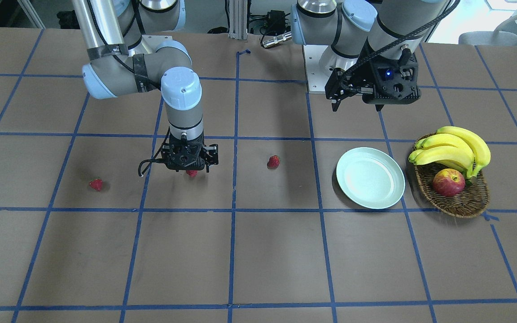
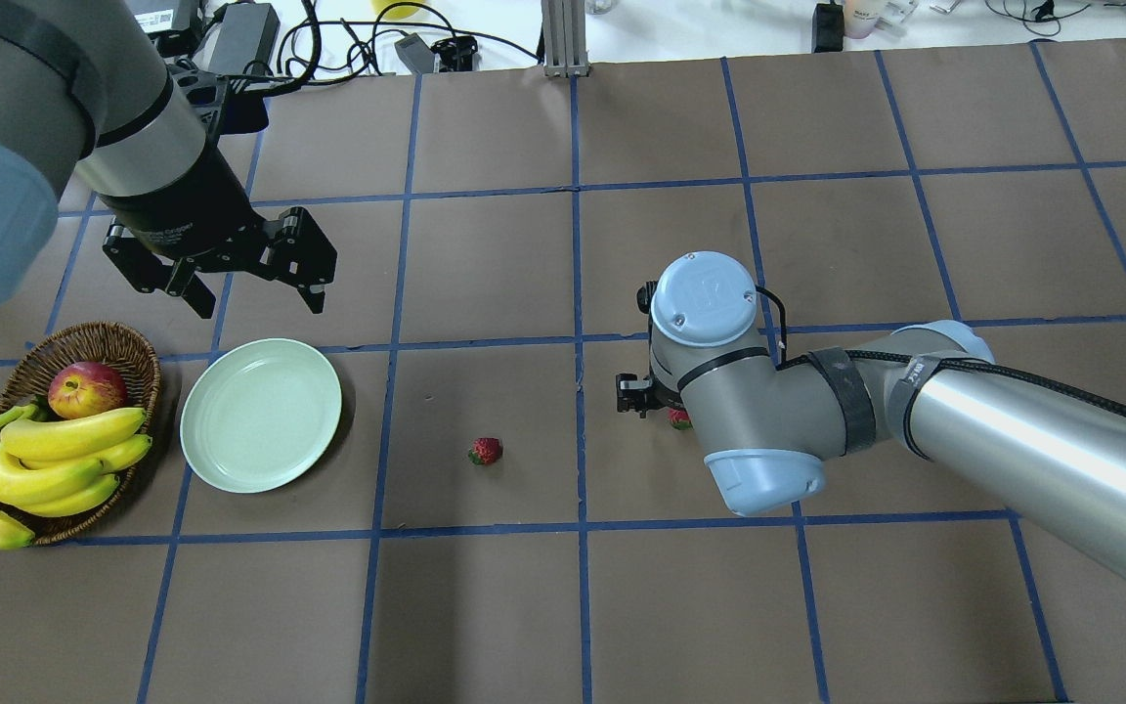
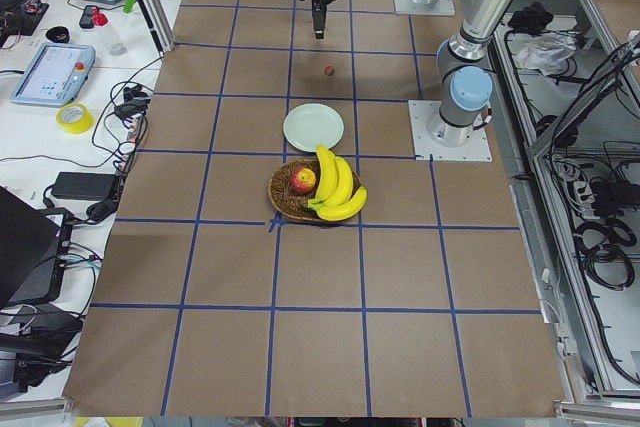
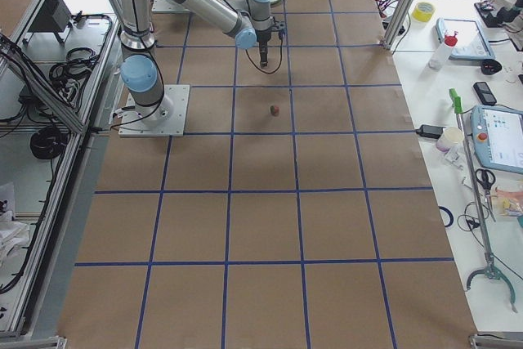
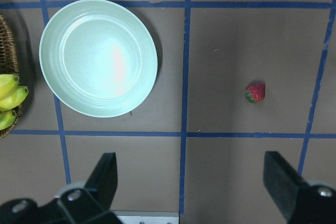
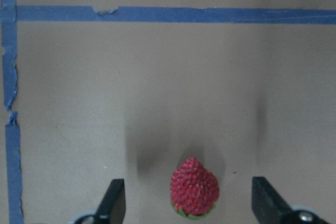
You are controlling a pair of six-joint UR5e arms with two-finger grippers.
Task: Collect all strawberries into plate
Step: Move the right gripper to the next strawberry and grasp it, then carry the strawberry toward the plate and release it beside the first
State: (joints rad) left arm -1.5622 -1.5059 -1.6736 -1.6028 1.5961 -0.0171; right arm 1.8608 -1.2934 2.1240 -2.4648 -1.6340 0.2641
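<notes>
The right gripper (image 1: 189,168) is low over the table (image 1: 258,251), and its fingers (image 6: 114,203) are open. The middle strawberry (image 6: 195,187) lies between them and touches neither finger. The near strawberry (image 1: 273,162) lies on the table between the right gripper and the plate (image 2: 260,416), apart from both. The far strawberry (image 1: 96,184) lies on the other side of the right gripper, well apart from the plate. All three are on the table, outside the plate. The left gripper (image 2: 258,301) hovers just beyond the plate with fingers wide open, holding nothing. Beside the plate stands a basket (image 2: 104,342) with bananas (image 2: 45,464) and an apple (image 2: 86,388).
</notes>
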